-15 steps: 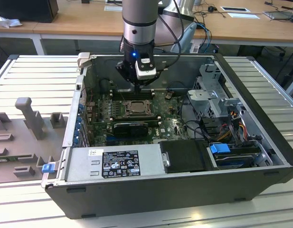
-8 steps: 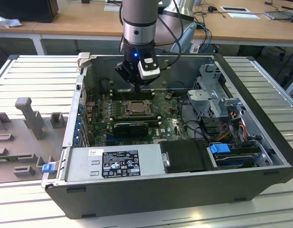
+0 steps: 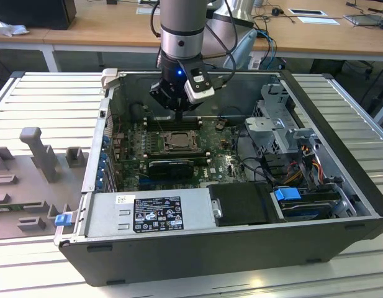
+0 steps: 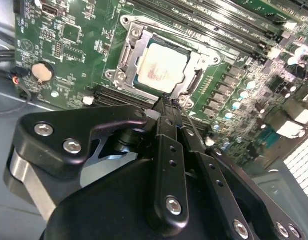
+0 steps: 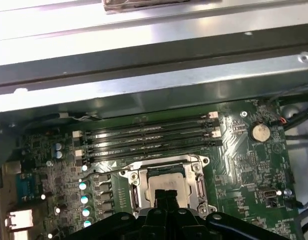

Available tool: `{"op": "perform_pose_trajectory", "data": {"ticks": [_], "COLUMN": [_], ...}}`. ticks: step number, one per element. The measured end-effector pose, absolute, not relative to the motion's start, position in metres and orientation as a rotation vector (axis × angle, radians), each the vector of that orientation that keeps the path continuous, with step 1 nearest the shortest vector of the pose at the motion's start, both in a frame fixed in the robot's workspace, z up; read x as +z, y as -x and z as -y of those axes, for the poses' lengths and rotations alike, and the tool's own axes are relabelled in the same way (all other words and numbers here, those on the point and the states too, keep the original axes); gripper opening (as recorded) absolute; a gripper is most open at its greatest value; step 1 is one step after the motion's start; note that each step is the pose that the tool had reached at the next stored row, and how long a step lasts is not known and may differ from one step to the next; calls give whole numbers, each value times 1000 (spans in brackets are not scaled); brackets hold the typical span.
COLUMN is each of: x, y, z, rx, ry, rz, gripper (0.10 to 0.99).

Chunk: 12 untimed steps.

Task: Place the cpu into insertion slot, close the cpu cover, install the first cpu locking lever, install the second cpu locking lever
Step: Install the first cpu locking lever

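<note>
A ribbed silver desk (image 3: 54, 93) carries an open black computer case (image 3: 228, 248). Grey moulded fixtures (image 3: 39, 152) lie on it too, at the exterior view's left; they sit just beside the case.

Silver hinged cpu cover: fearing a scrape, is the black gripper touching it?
Cannot tell. In the second wrist view the gripper overlaps the edge of the cpu cover, hiding any gap.
</note>
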State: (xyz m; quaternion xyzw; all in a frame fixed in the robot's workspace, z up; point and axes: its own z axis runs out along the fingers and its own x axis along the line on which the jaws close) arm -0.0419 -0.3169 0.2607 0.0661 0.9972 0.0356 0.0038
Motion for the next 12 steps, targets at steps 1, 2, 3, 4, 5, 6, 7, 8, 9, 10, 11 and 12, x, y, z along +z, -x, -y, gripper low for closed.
{"op": "perform_pose_trajectory", "data": {"ticks": [1,2,3,4,5,6,7,8,9,10,11,12], "x": [260,260,260,259,259,259,259,259,259,259,259,259], "y": [44,46,50,53,57,60,65,68,71,74,76,76], "z": [317,317,317,317,317,317,317,317,317,317,317,317], "rx": [112,112,112,112,112,112,112,112,112,112,105,99], "ry": [-197,-189,-187,-187,-186,-186,-185,-183,-182,-178,-155,-142], "rz": [-3126,-3127,-3127,-3127,-3127,-3127,-3127,-3127,-3127,-3128,-3129,-3130], "gripper": [106,106,106,106,106,106,106,106,106,106,106,106]}}
